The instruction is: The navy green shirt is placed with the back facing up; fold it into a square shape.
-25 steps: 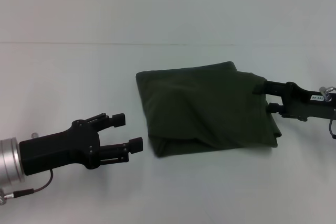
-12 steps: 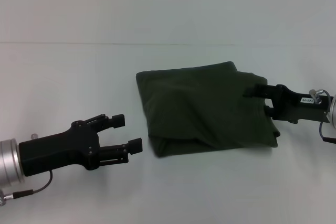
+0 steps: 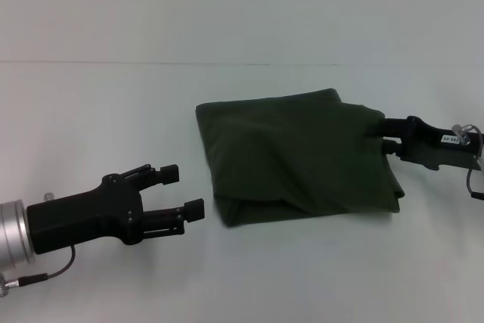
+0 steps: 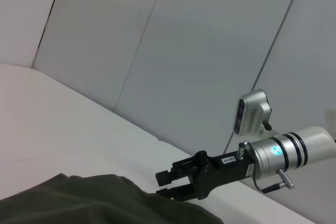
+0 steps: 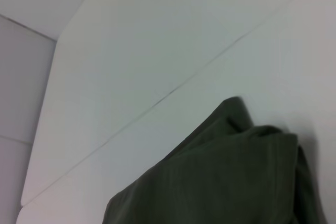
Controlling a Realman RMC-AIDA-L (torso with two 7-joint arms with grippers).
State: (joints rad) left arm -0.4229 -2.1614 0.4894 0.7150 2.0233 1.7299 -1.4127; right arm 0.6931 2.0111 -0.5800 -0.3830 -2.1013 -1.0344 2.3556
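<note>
The navy green shirt (image 3: 295,153) lies folded into a rough, rumpled square on the white table, plain side up. At the shirt's right edge, near its far corner, is my right gripper (image 3: 386,131). Its fingers are wide apart and the tips touch the cloth. The left wrist view shows that gripper (image 4: 160,183) with a wide gap between its fingers, right at the shirt (image 4: 79,200) edge. My left gripper (image 3: 187,191) hovers open a short way left of the shirt's near left corner, holding nothing. In the right wrist view the shirt (image 5: 220,182), table and wall appear.
The white table (image 3: 113,111) stretches out around the shirt, its far edge meeting a pale wall (image 3: 242,5). A thin cable hangs under the left arm (image 3: 53,271).
The right gripper pushed in over the shirt's right edge, then drew back to the edge. The gap between its fingers looks narrower. The left arm and the shirt stayed still.
</note>
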